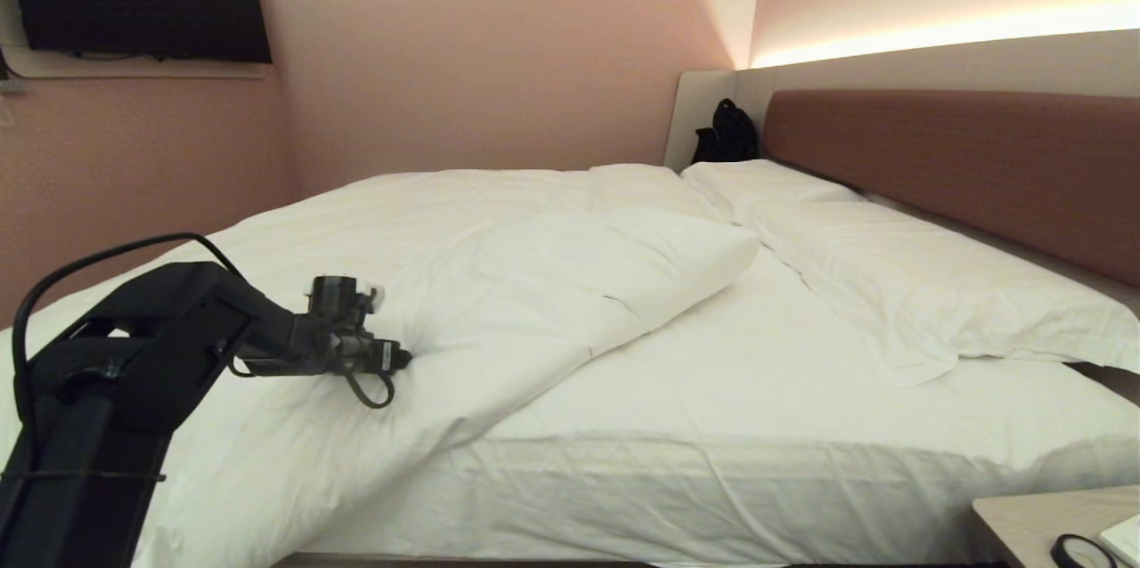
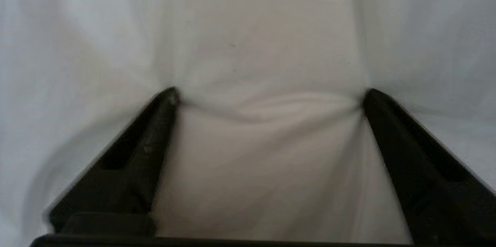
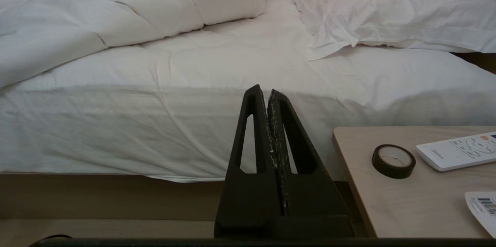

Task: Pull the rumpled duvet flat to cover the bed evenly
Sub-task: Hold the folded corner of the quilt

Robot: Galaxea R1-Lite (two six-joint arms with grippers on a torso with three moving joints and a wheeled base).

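- Duvet first: the large, thick, puffy white duvet [image 1: 499, 283] lies bunched on the part of the wide low white-sheeted bed [image 1: 712, 479] away from the headboard, to the robot's left. One corner is folded back toward the flat white pillows [image 1: 926, 283], and a wide strip of the taut mattress sheet near them is bare.
- Handling, as I judge it: it looks soft, light for its size and easy to compress. It will give way under the fingers and slide on the sheet, but a pull on one point will drag only a local part and make new creases.
- Good place to hold, in my opinion: the folded-back edge or its corner, where the filling is thin enough to pinch, not the fat middle.
- The left gripper [image 1: 392, 359] is on the duvet's near part. In the left wrist view its black fingers [image 2: 162, 123] are spread wide, both tips pressing into the cloth, with a small ridge of fabric between them. Nothing is gripped yet.
- The right gripper [image 3: 268, 96] is parked low beside the bed, near the pale wooden side table [image 3: 360, 200]. Its jaws are fully together and hold nothing.
- Writing: the white remote control [image 3: 457, 154] on the table has a small grey logo that I cannot read. A white label with barcode [image 3: 482, 204] shows only bars and tiny digits. The black tape roll [image 3: 393, 160] has no text.
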